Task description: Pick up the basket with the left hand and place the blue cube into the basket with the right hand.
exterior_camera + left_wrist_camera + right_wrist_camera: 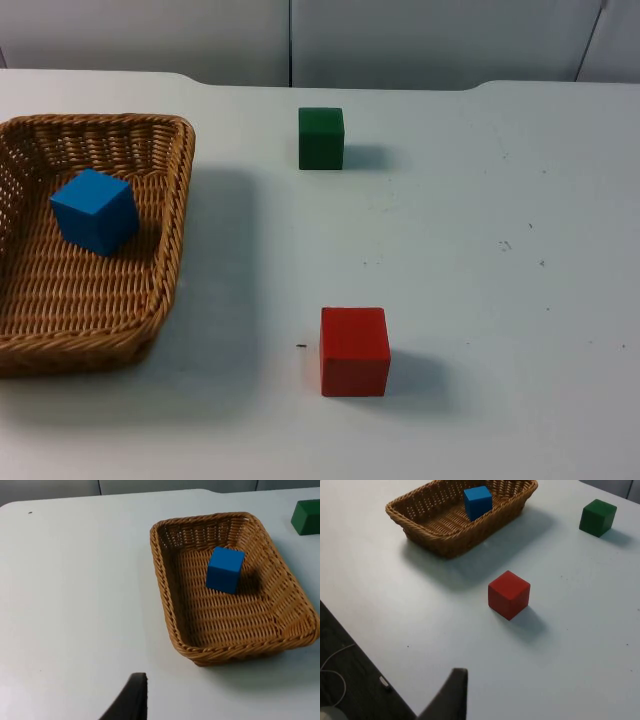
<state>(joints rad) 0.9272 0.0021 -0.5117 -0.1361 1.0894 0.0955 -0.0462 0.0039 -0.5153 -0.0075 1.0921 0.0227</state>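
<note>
Blue cube (95,211) sits inside the basket (170,250), resting on the wicker floor towards the basket's far end wall, tilted slightly but settled. I judge the placing step complete. The basket itself rests on the worktop (480,250), with neither pincer touching it.

Left pincer: one black fingertip (131,700) is visible, well back from the basket's near rim. Right pincer: one fingertip (451,696) likewise, well away from the basket. I cannot tell whether either pincer is spread or pressed together.

Nothing further appears to be required beyond holding both arms off.

Other items: a red cube (354,350) beside the basket's near corner, apart from it, and a green cube (321,137) off its far corner. Neither obstructs anything.
</note>
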